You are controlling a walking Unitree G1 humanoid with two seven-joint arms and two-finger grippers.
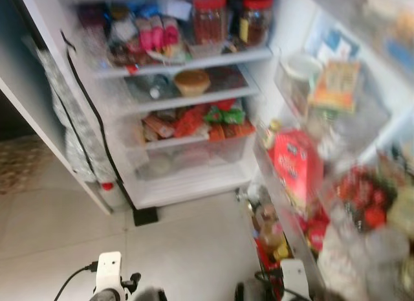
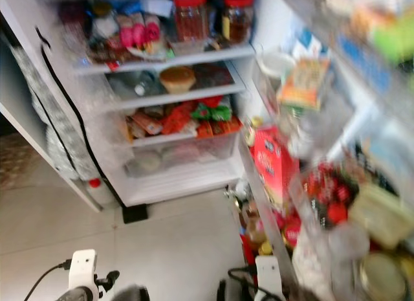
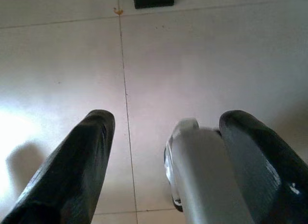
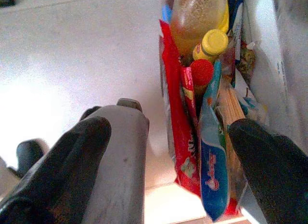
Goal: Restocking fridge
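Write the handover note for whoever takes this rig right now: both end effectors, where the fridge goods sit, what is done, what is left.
Left end effector: open, holding nothing, low over the tiled floor.
Right end effector: open, holding nothing, pointing at the bottom door bin, where a yellow-capped bottle and a blue packet stand packed together.
Fridge: door open, shelves partly filled; two red-lidded jars on a shelf below the top one, a red carton in the door rack.
Done: door opened; head views are blurred, so what has been added cannot be told.
Left: no item in hand; fetch the next one, find a free spot, place it.
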